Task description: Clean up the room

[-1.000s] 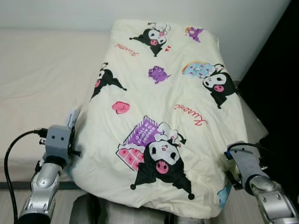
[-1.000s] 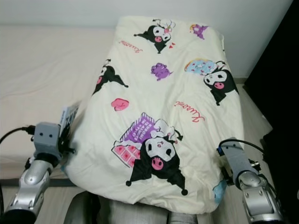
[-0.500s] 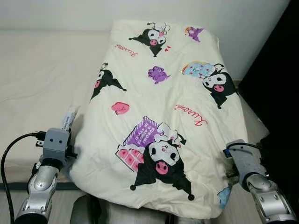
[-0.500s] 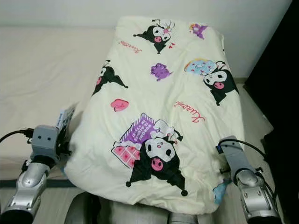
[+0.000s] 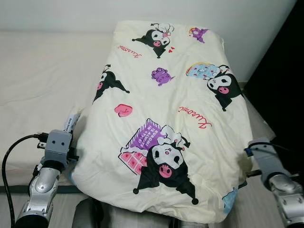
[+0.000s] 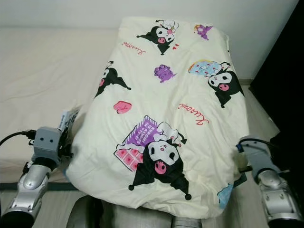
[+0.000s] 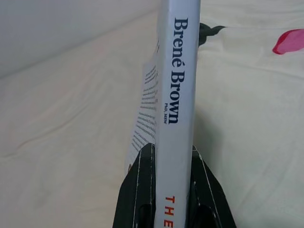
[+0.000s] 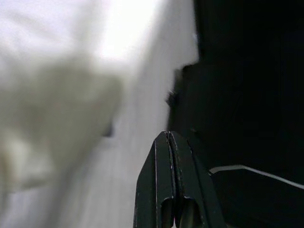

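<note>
A cream quilt (image 5: 166,95) printed with black cartoon figures lies folded along the right side of the bed (image 5: 42,71). My left arm (image 5: 57,145) is at the quilt's near left corner. My left gripper (image 7: 173,152) is shut on a white book (image 7: 178,85), held upright by its spine, which reads "Brené Brown". The book (image 5: 71,121) pokes up just beyond the wrist, beside the quilt's edge. My right arm (image 5: 266,159) is off the quilt's near right corner. In the right wrist view my right gripper (image 8: 170,137) is shut with nothing in it.
A dark piece of furniture (image 5: 285,85) stands close on the right, with a narrow strip of floor (image 5: 259,124) between it and the bed. A white wall (image 5: 57,14) runs behind the bed. The bare mattress spreads out to the left.
My right arm has moved to the right, out from the quilt's near right edge. My left arm has stayed nearly still with the book still held.
</note>
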Controlling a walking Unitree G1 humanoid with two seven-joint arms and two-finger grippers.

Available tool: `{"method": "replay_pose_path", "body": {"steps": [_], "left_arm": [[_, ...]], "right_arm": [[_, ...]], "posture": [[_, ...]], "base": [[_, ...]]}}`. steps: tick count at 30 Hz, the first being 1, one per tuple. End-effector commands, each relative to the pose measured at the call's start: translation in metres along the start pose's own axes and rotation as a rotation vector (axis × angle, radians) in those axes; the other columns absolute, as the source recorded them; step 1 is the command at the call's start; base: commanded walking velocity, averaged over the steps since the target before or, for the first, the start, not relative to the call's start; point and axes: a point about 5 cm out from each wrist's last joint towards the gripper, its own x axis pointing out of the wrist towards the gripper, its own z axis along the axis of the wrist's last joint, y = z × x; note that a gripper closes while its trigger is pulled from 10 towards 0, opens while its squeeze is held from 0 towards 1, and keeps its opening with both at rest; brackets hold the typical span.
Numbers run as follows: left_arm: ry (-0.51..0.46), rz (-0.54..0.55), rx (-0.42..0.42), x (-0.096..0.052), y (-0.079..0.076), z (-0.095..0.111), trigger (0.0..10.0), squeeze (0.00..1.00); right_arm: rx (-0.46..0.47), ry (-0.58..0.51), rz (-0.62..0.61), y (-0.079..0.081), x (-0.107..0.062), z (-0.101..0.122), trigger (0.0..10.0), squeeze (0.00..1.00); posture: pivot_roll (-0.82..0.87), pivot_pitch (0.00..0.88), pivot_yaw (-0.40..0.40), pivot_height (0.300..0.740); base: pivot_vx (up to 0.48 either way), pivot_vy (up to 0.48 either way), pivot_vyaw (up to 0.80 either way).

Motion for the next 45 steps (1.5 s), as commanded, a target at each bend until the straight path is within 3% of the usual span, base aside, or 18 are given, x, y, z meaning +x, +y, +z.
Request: {"method": "replay_pose_path", "body": {"steps": [1,3,4,5,6,7,8,10,11,13,15,22,27,34,35,37,40,45], "left_arm": [[0.083,-0.02,0.019,-0.01,0.0,-0.017,10.0,0.0],[0.081,-0.021,0.019,-0.009,-0.001,-0.017,10.0,0.0],[0.079,-0.022,0.017,-0.009,-0.002,-0.016,10.0,0.0],[0.079,-0.022,0.017,-0.009,-0.002,-0.016,10.0,0.0],[0.079,-0.023,0.016,-0.008,-0.003,-0.016,10.0,0.0],[0.079,-0.023,0.016,-0.008,-0.003,-0.016,10.0,0.0],[0.075,-0.026,0.015,-0.008,-0.004,-0.016,10.0,0.0],[0.075,-0.026,0.015,-0.008,-0.004,-0.016,10.0,0.0],[0.071,-0.03,0.015,-0.007,-0.005,-0.015,10.0,0.0],[0.066,-0.032,0.014,-0.007,-0.005,-0.014,10.0,0.0],[0.068,-0.029,0.009,-0.008,-0.004,-0.015,10.0,0.0],[0.072,-0.031,0.001,-0.01,-0.007,-0.017,10.0,0.0],[0.07,-0.04,0.002,-0.011,-0.008,-0.017,10.0,0.0],[0.069,-0.04,0.01,-0.013,-0.004,-0.017,10.0,0.0],[0.07,-0.041,0.012,-0.014,-0.003,-0.017,10.0,0.0],[0.073,-0.043,0.015,-0.015,-0.003,-0.018,10.0,0.0],[0.075,-0.045,0.016,-0.016,-0.002,-0.019,10.0,0.0],[0.074,-0.051,0.027,-0.019,0.0,-0.019,10.0,0.0]], "right_arm": [[0.002,0.031,-0.034,-0.01,-0.002,-0.007,0.0,0.0],[0.036,0.032,0.019,-0.007,-0.003,-0.007,0.0,0.0],[0.132,-0.004,0.124,0.006,-0.003,0.0,6.1,0.0],[0.132,-0.004,0.124,0.006,-0.003,0.0,6.1,0.0],[0.201,-0.034,0.199,0.016,-0.004,0.005,10.0,0.0],[0.201,-0.034,0.199,0.016,-0.004,0.005,10.0,0.0],[0.326,-0.111,0.31,0.028,-0.006,0.018,10.0,0.18],[0.326,-0.111,0.31,0.028,-0.006,0.018,10.0,0.18],[0.423,-0.223,0.422,0.038,-0.012,0.038,10.0,1.0],[0.535,-0.372,0.56,0.044,-0.025,0.065,10.0,1.0],[0.52,-0.378,0.579,0.045,-0.027,0.067,10.0,1.0],[0.412,-0.258,0.533,0.051,-0.021,0.052,10.0,1.0],[0.412,-0.171,0.409,0.046,-0.008,0.042,10.0,1.0],[0.433,-0.154,0.407,0.055,-0.006,0.044,10.0,1.0],[0.444,-0.145,0.413,0.058,-0.005,0.044,10.0,0.05],[0.46,-0.133,0.437,0.065,-0.003,0.043,10.0,0.0],[0.465,-0.128,0.45,0.068,-0.003,0.043,10.0,0.0],[0.322,-0.002,0.414,0.079,0.008,0.028,10.0,0.0]], "posture": [[-0.12,0.213,-0.022,0.561],[-0.12,0.212,-0.022,0.561],[-0.13,0.211,-0.02,0.561],[-0.13,0.211,-0.02,0.561],[-0.13,0.21,-0.021,0.561],[-0.13,0.21,-0.021,0.561],[-0.12,0.212,-0.02,0.561],[-0.12,0.212,-0.02,0.561],[-0.12,0.212,-0.021,0.561],[-0.12,0.216,-0.023,0.561],[-0.12,0.216,-0.023,0.561],[-0.12,0.225,-0.022,0.561],[-0.1,0.236,-0.014,0.561],[-0.09,0.253,-0.007,0.561],[-0.09,0.259,-0.004,0.561],[-0.09,0.266,0.0,0.561],[-0.09,0.266,0.0,0.561],[-0.07,0.285,0.003,0.561]], "base": [[0.0,0.0,0.0],[0.0,0.0,0.0],[0.0,0.0,0.0],[0.0,0.0,0.0],[0.0,0.0,0.0],[0.0,0.0,0.0],[0.0,0.0,0.0],[0.0,0.0,0.0],[0.0,0.0,0.0],[0.0,0.0,0.0],[0.0,0.0,0.0],[0.0,0.0,0.0],[0.0,0.0,0.0],[0.0,0.0,0.0],[0.0,0.0,0.0],[0.0,0.0,0.0],[0.0,0.0,0.0],[0.0,0.0,0.0]]}}
